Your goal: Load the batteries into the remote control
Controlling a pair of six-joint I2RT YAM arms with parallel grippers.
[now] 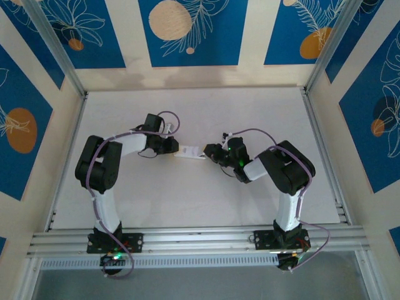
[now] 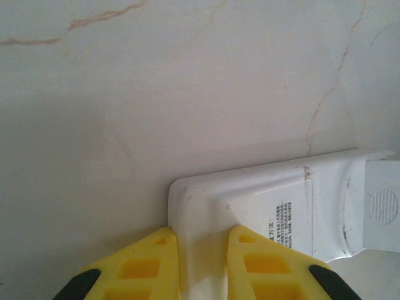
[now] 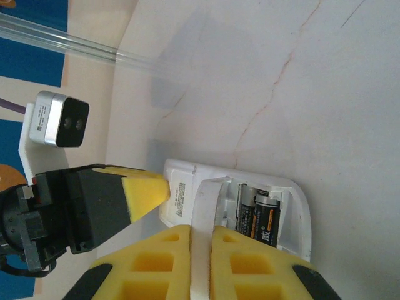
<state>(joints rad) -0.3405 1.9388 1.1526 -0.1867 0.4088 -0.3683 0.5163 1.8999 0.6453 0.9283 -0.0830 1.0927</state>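
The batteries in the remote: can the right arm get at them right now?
Probably not yet. The batteries lie uncovered in the remote control, close to the right gripper, but it is partly open around the white cover, so its fingers are not free.

The white surface (image 1: 194, 112) with thin brown marble-like veins carries near its middle a small white flat rectangular remote control (image 1: 189, 154), back side up, with two dark cylindrical batteries (image 3: 259, 219) in its open compartment.

the back of the remote control (image 2: 275, 206) carries a block of small chinese print too fine to read, and one of the batteries (image 3: 261, 224) bears a large white chinese character among illegible smaller print.
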